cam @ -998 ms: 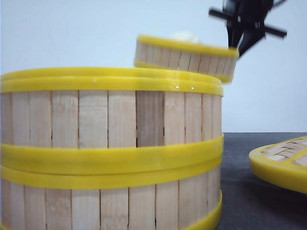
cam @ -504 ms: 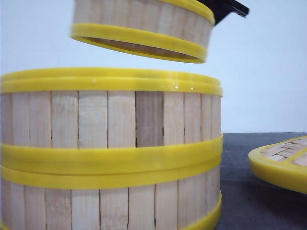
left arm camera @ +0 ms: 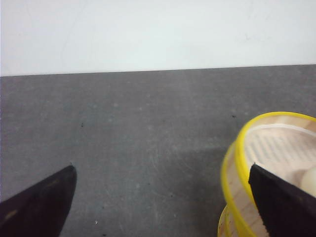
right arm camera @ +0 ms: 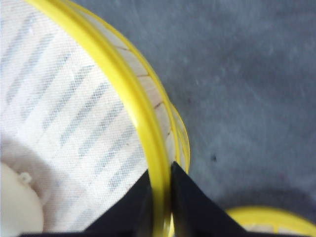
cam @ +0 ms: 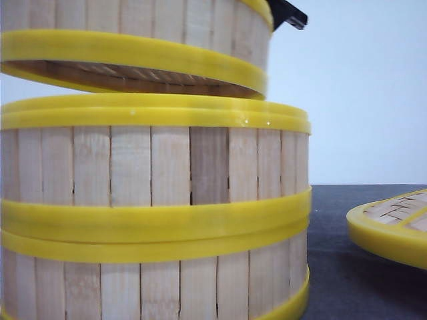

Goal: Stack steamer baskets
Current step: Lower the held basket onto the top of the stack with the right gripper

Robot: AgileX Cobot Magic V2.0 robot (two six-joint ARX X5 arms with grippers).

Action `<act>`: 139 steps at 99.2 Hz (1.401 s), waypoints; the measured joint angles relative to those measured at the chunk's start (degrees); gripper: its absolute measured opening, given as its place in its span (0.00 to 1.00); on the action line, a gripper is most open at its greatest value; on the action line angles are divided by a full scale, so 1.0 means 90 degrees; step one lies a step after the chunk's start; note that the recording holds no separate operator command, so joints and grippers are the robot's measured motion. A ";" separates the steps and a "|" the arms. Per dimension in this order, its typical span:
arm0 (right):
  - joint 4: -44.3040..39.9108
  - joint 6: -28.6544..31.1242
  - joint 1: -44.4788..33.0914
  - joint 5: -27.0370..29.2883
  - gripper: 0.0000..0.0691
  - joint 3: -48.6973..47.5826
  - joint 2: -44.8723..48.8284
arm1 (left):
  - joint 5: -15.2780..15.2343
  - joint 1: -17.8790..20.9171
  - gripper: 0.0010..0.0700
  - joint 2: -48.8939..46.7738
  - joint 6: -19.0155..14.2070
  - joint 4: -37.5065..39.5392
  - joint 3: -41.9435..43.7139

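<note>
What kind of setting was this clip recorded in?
Probably a lab test bench rather than a real kitchen: a bare dark grey tabletop against a plain white wall, with only round wooden-slat, yellow-rimmed steamer baskets, a flat yellow-rimmed woven lid and a white bun as props.

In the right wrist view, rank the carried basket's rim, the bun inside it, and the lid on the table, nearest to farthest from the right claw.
1. Carried basket's rim: pinched in the right claw.
2. Bun: inside the basket.
3. Lid: on the table beyond the basket; its edge just shows.
The bun is nearer than the lid.
</note>
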 joint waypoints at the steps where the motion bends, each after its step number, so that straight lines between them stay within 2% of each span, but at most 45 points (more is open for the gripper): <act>1: 0.0000 -0.0002 0.0002 0.0010 0.04 -0.0034 -0.0024 | 0.0002 0.0000 0.99 0.0000 0.0000 -0.0002 0.0000; 18: -0.0002 0.0010 -0.0010 0.0119 0.04 -0.0481 -0.0423 | 0.0000 0.0000 0.99 0.0000 0.0000 0.0010 0.0000; 47: -0.0005 0.0107 0.0046 -0.0046 0.04 -0.0525 -0.0437 | 0.0000 0.0000 0.99 0.0000 0.0000 0.0121 0.0000; 80: -0.0002 0.0138 0.0097 -0.0053 0.04 -0.1110 -0.0437 | 0.0002 0.0000 0.99 0.0000 0.0000 0.0121 0.0000; 95: -0.0002 0.0185 0.0121 0.0299 0.04 -0.1117 -0.0444 | 0.0000 0.0000 0.99 0.0000 0.0000 0.0143 0.0000; 113: -0.0002 0.0189 0.0112 0.0374 0.04 -0.1117 -0.0461 | 0.0002 0.0000 0.99 0.0000 0.0000 0.0148 0.0000; 139: -0.0002 0.0192 0.0058 0.0809 0.03 -0.1141 -0.0464 | 0.0002 0.0000 0.99 0.0000 0.0000 0.0148 0.0000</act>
